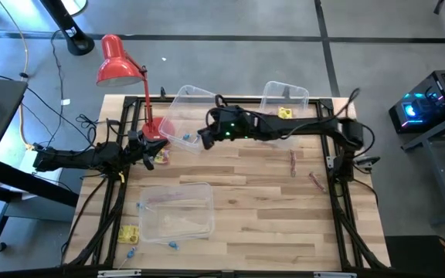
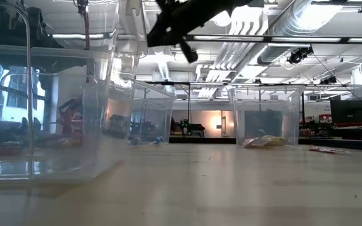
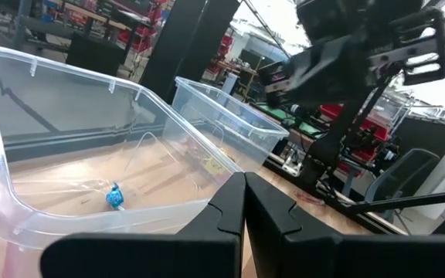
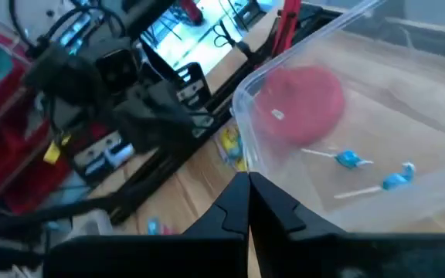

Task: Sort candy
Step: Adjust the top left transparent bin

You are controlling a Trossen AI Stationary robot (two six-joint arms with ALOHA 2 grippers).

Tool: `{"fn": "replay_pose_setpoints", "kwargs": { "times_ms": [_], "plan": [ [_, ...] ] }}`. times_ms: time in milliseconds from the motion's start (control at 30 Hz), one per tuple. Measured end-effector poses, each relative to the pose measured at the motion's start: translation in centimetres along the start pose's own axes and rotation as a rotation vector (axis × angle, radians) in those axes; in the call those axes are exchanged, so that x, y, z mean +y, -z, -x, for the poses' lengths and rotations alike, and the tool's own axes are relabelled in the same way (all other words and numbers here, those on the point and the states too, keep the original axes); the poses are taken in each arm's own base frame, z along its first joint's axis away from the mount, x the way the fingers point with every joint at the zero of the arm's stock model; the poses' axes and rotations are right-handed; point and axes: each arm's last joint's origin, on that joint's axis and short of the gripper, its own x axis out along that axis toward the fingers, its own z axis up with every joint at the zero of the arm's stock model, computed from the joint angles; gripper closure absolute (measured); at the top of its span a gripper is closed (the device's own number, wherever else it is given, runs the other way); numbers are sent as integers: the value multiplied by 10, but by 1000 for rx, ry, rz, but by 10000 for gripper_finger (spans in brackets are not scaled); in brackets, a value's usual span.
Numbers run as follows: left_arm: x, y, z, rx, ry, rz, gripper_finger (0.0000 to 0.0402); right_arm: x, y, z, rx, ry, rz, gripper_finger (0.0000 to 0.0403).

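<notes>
My right gripper (image 1: 204, 139) hangs shut and empty above the near rim of the far-left clear bin (image 1: 185, 108); it also shows in the right wrist view (image 4: 247, 202) and, raised high, in the low view (image 2: 189, 54). Blue twist-wrapped candies (image 4: 348, 159) lie on that bin's floor. My left gripper (image 1: 150, 151) is shut and empty beside that bin, on its left (image 3: 244, 208). A yellow packet (image 1: 285, 113) lies in the far-right bin (image 1: 286, 96). Red-pink sticks (image 1: 292, 162) lie on the table at the right. A yellow packet (image 1: 127, 234) and blue pieces (image 1: 171, 245) lie by the near edge.
A third clear bin (image 1: 178, 210) stands near the front left. A red desk lamp (image 1: 117, 62) stands at the far left, its base showing through the bin wall (image 4: 307, 100). Bare wood lies in the table's middle and front right.
</notes>
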Motion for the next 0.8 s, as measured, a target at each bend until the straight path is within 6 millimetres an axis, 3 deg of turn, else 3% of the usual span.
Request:
{"fn": "replay_pose_setpoints", "kwargs": {
  "times_ms": [167, 300, 500, 800],
  "plan": [
    [0, 0, 0, 0, -1, 0, 402, -18, 5, -32, 33, 58, -21, 403],
    [0, 0, 0, 0, 0, 0, 401, -25, -1, -42, 23, 89, -33, 403],
    [0, 0, 0, -1, 0, 0, 402, -38, -2, -41, 139, 215, -2, 403],
    [0, 0, 0, -1, 0, 0, 401, -43, -5, -26, 301, 359, 94, 403]
  ]
}}
